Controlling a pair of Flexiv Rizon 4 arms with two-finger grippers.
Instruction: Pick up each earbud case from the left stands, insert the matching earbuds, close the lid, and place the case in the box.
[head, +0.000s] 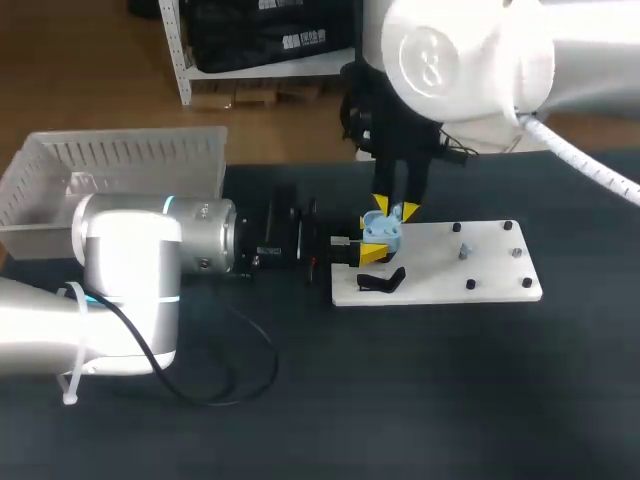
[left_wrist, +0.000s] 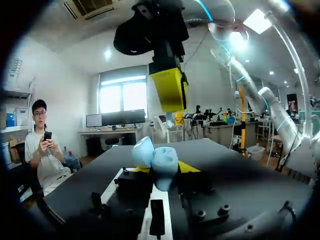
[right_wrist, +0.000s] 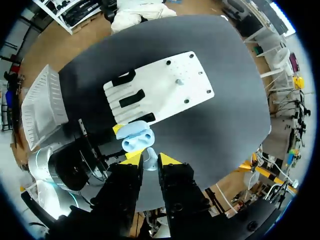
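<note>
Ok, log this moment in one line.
left gripper: shut on open earbud case | right gripper: above the case, shut on earbud | stage: earbud insertion, lid open

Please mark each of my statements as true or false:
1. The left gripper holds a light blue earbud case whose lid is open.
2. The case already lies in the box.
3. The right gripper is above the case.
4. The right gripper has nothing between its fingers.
1. True. The left gripper is shut on the light blue earbud case, and the lid stands open.
2. False. The case is in the left gripper at the edge of the white board. The box stands apart, at the table's far left.
3. True. The right gripper points down just over the open case.
4. False. A small pale earbud sits between its yellow tips.
</note>
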